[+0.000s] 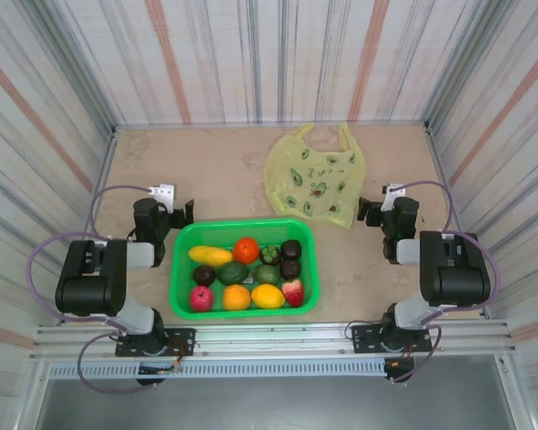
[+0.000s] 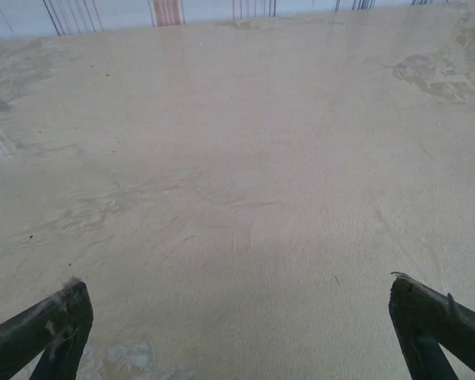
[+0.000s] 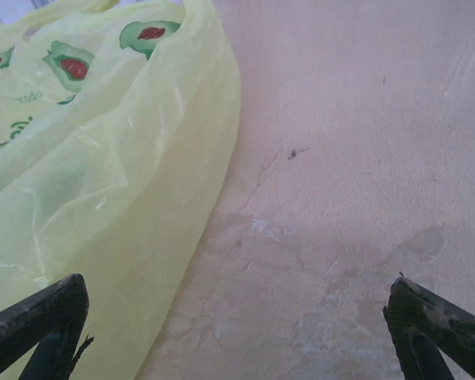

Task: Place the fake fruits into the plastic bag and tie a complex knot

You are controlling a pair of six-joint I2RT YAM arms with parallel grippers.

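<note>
1. Green plastic basket (image 1: 177,269) stands on the desk (image 1: 215,170) near its front edge, between the two arm bases.
2. The fake fruits (image 1: 246,273) all lie inside the basket, packed close in roughly three rows.
   - Far row: a yellow mango (image 1: 210,255), an orange (image 1: 246,250), a small green fruit (image 1: 270,254) and a dark mangosteen (image 1: 290,250).
   - Middle row: a second dark fruit (image 1: 203,275) at the left and two green avocados (image 1: 233,273), with another mangosteen at the right.
   - Near row: a red apple (image 1: 200,298), a second orange, a second mango and a strawberry (image 1: 292,291).
3. The plastic bag (image 1: 318,179) is yellow-green, thin and printed with avocados. It lies flat on the desk beyond the basket's far right corner, close to the basket but apart from it. Its two handle loops (image 1: 345,134) point toward the back wall, spread apart and untied. No fruit can be seen in it.
4. The left claw (image 2: 236,286) is released, its jaws spread wide with only bare desk between them. It sits just off the basket's far left corner and grasps nothing.
5. The right claw (image 3: 237,281) is likewise released and wide, grasping nothing. It sits just beside the bag's right edge.
6. In the right wrist view the bag's film runs under the left finger (image 3: 39,317). I cannot tell whether they touch.
</note>
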